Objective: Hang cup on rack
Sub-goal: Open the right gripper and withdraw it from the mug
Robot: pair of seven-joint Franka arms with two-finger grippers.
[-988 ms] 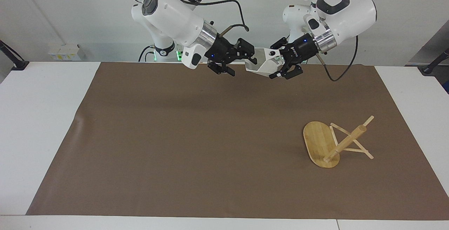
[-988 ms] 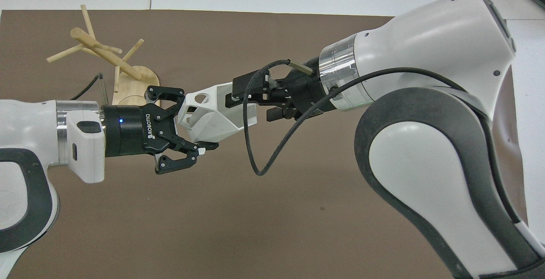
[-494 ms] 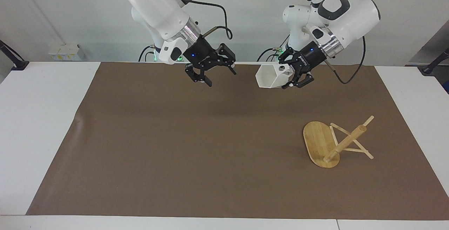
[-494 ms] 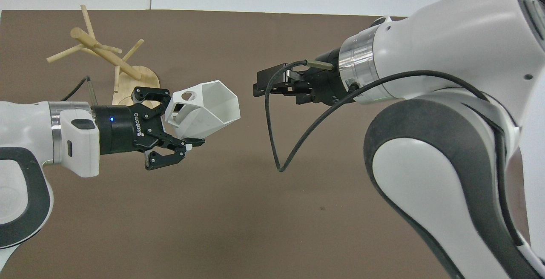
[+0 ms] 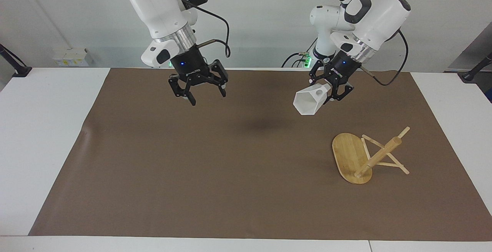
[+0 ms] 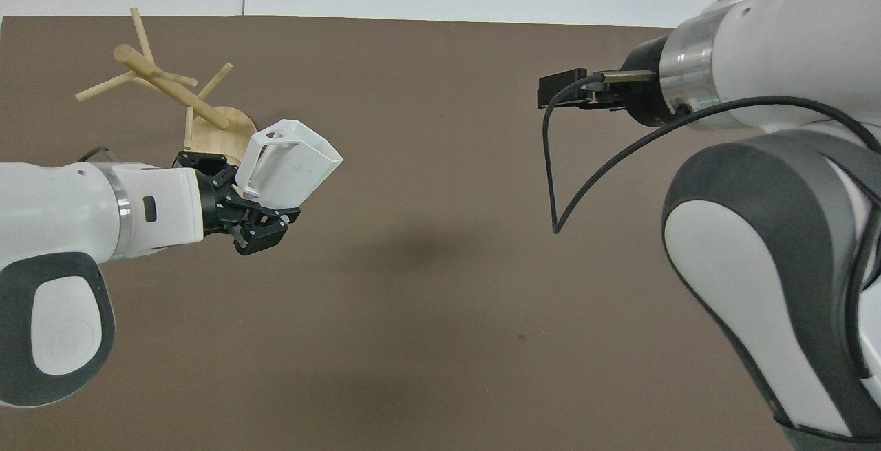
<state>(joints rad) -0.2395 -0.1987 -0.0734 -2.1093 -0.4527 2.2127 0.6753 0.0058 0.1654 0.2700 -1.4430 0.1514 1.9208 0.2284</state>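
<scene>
— So, where do I stand on the cup (image 5: 308, 101)?

— I've got it in the air. My left gripper (image 5: 333, 90) is pinching it by the handle end, mouth tipped inward and down, over the brown mat (image 5: 215, 175) toward the left arm's end of the table. It touches nothing else.

— And the rack (image 5: 367, 156)?

— Standing on the mat, farther from the robots than the cup, oval base flat, post and pegs bare. Nothing hangs on it yet.

— Your other arm?

— My right gripper (image 5: 201, 93) hangs over the mat near the right arm's end, fingers spread wide, holding nothing. It's moving away from the cup.

— So how much is left?

— I'd say the pickup is done and the real work remains: carry the cup over to the rack, line the handle's hole up with a peg, slide it on, let go.
</scene>
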